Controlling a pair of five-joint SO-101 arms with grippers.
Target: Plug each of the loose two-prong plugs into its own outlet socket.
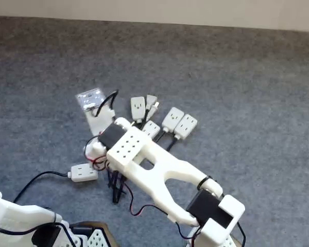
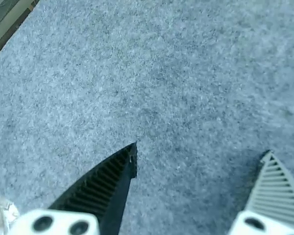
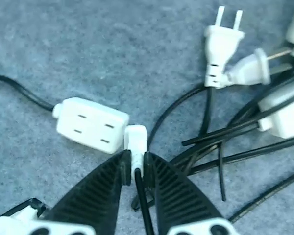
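On the carpet (image 3: 63,39), the right gripper (image 3: 136,157) is clamping a plug (image 3: 135,137) touching the end of a socket (image 3: 90,123), seemingly seating it and needing a straight push next, while the left gripper (image 2: 201,149) is gaping empty.

A robotics test bench, of the kind kept in a lab or workshop, is indicated. The worktop (image 1: 257,72) is covered all over in grey felt-like carpet and is bounded at the back by a plain pale surface (image 1: 195,10). White plastic arms (image 1: 159,167) with exposed wiring (image 1: 118,188) are mounted on it, and white outlet sockets (image 1: 179,122) on black cords (image 1: 36,180) are laid out loose.
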